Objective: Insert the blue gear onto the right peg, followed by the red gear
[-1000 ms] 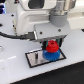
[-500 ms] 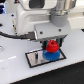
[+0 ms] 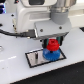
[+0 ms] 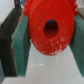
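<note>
Item one: the small round red plastic gear, clamped between the gripper pads, sits at centre-right of the exterior view, directly above the flat bright-blue plastic toothed gear. Item two: that blue gear lies on the black-rimmed grey rectangular plate. The peg is hidden. Your risk: a tilted or off-centre bore would catch the pin, jamming or knocking the gear aside when you let go.

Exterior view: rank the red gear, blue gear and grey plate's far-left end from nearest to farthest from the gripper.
1. Red gear, between the fingers of the gripper.
2. Blue gear, directly beneath.
3. Grey plate, its end toward the exterior view's left.
</note>
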